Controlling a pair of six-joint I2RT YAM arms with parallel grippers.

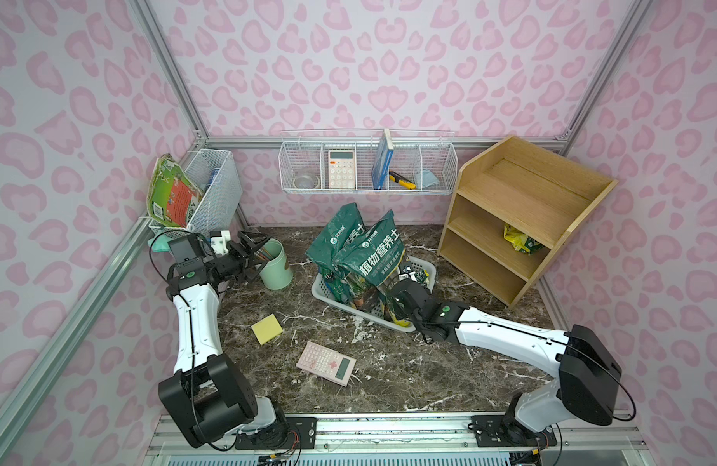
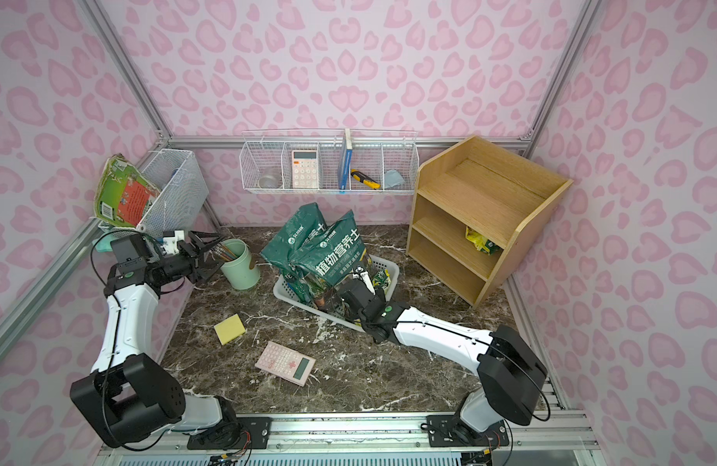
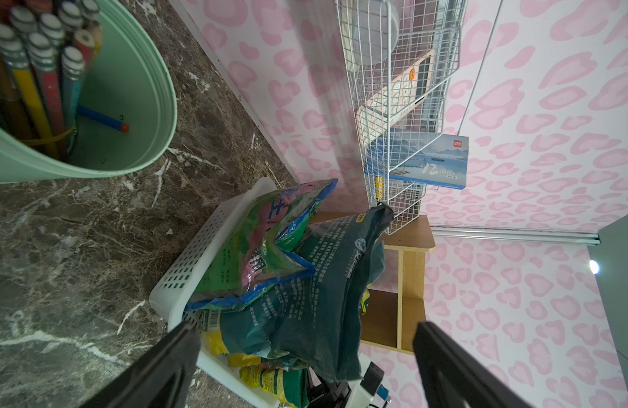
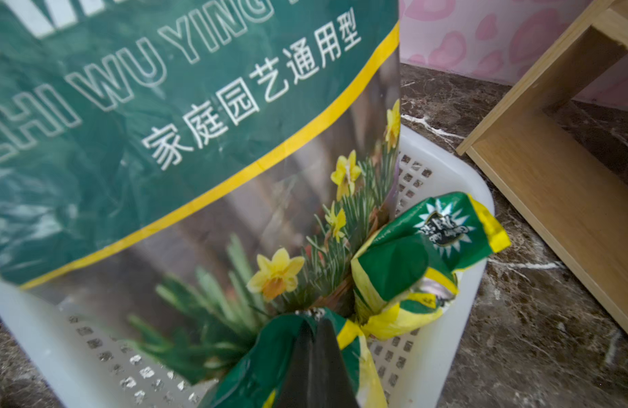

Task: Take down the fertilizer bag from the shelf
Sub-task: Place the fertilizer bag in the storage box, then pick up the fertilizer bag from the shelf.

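A small green-and-yellow fertilizer bag (image 4: 404,261) lies crumpled in the white plastic basket (image 4: 443,169), in front of tall dark-green soil bags (image 1: 373,258). My right gripper (image 4: 314,318) is shut on a fold of this small bag, at its top. A second yellow-green bag (image 1: 520,239) (image 2: 481,242) lies on the middle tier of the light-wood shelf (image 1: 522,193) at the back right. My left gripper (image 1: 260,252) (image 3: 305,328) hangs open and empty at the far left, beside a mint cup.
The mint cup (image 1: 276,264) holds pencils. A yellow sticky pad (image 1: 267,329) and a pink calculator (image 1: 326,363) lie on the marble floor. A white wire wall basket (image 1: 367,165) hangs on the back wall. Another wire basket (image 1: 215,181) is at the left corner.
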